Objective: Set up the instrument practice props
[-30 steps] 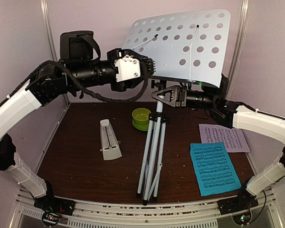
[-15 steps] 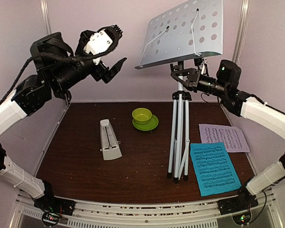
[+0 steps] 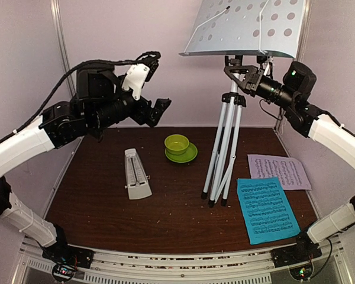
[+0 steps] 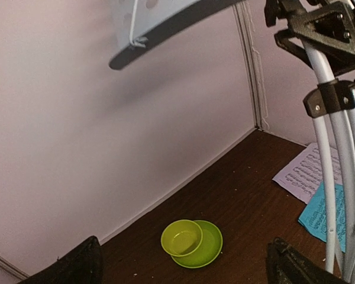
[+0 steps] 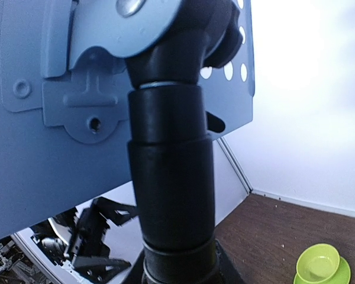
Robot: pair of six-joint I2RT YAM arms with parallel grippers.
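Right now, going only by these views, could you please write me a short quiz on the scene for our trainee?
1. True or false: the blue sheet is resting on the music stand.
2. Which gripper grips the stand's post? A) left gripper B) right gripper C) neither
3. In the top view, what sits on the table between the metronome and the stand's legs?
Key: 1. False; it lies flat on the table near the pink sheet. 2. B; the left gripper hangs open in the air. 3. The green bowl on its saucer.
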